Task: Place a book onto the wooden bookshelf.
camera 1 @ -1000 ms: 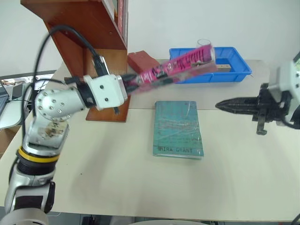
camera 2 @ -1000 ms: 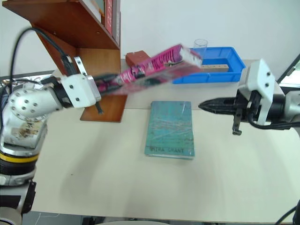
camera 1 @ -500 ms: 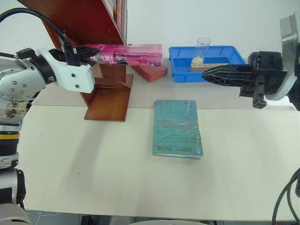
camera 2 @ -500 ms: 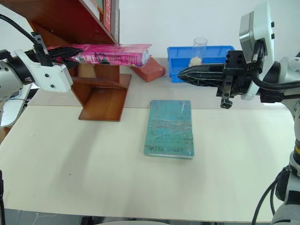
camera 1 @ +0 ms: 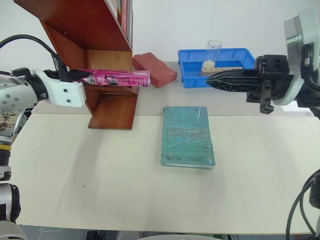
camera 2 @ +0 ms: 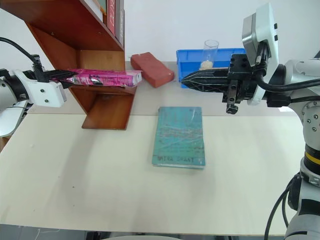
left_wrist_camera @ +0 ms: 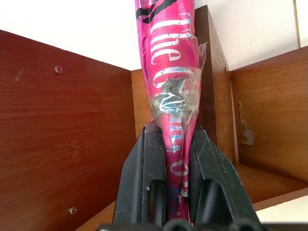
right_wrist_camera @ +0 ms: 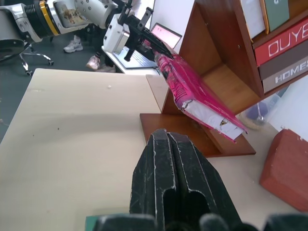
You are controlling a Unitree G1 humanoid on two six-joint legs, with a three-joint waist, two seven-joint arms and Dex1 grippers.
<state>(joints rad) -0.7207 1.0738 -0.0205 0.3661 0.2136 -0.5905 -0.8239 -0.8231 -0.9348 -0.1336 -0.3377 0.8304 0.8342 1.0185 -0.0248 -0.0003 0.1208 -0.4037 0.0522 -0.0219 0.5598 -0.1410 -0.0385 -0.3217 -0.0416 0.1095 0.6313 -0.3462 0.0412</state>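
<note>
The bright pink book point(camera 1: 117, 78) lies nearly level across the lower board of the wooden bookshelf point(camera 1: 85, 30), and its free end sticks out past the shelf's right side. My left gripper point(camera 1: 80, 75) reaches in from the shelf's left side and is shut on the book's near end. In the left wrist view both black fingers point(left_wrist_camera: 149, 159) clamp the pink book point(left_wrist_camera: 168, 48) between them, in front of the reddish shelf panels point(left_wrist_camera: 62, 120). My right gripper point(camera 1: 212, 80) hovers shut in front of the blue bin, pointing left toward the shelf with nothing in it.
A teal-green book point(camera 1: 188, 136) lies flat mid-table. A red brick-like block point(camera 1: 154, 69) sits just right of the shelf. A blue bin point(camera 1: 235, 70) stands at the back with a clear cup point(camera 1: 215, 51) in it. Red-spined books point(camera 1: 126, 15) stand on the upper shelf.
My left gripper swung the pink book left and down, from tilted over the table to level in the lower shelf. My right gripper rose and shifted left.
</note>
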